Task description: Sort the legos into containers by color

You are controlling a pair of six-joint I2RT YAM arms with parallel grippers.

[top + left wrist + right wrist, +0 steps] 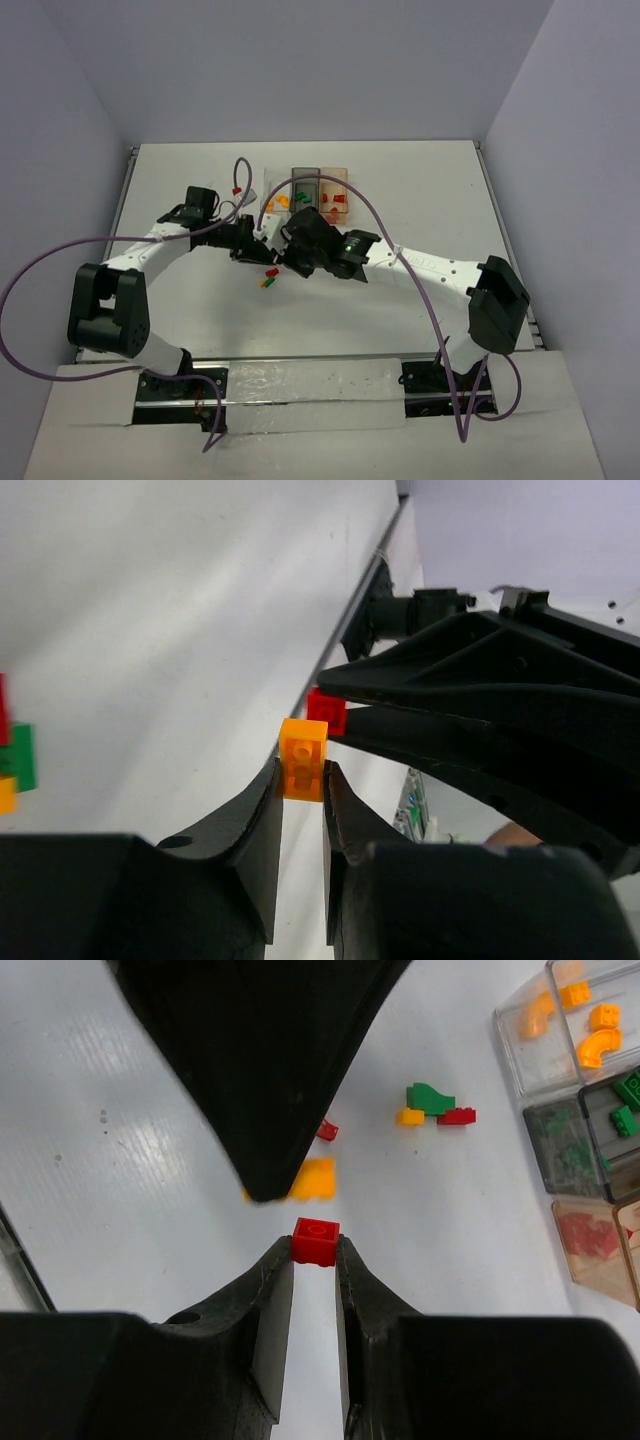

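My left gripper [302, 775] is shut on an orange brick [303, 760] well above the table. My right gripper [315, 1250] is shut on a small red brick [315, 1241]. The two grippers meet tip to tip [270, 247], in front of the joined containers [306, 190]. The red brick also shows in the left wrist view [326, 712], right behind the orange one. The clear bin [560, 1030] holds orange pieces, the dark grey bin [590, 1130] green ones, the amber bin [600, 1240] red ones. A green [430, 1097], an orange [410, 1116] and a red brick [456, 1116] lie together on the table.
Another tiny red brick [327, 1130] lies on the table. The loose cluster lies just in front of the grippers in the top view [268, 277]. Purple cables loop over both arms. Grey walls close in the white table on three sides.
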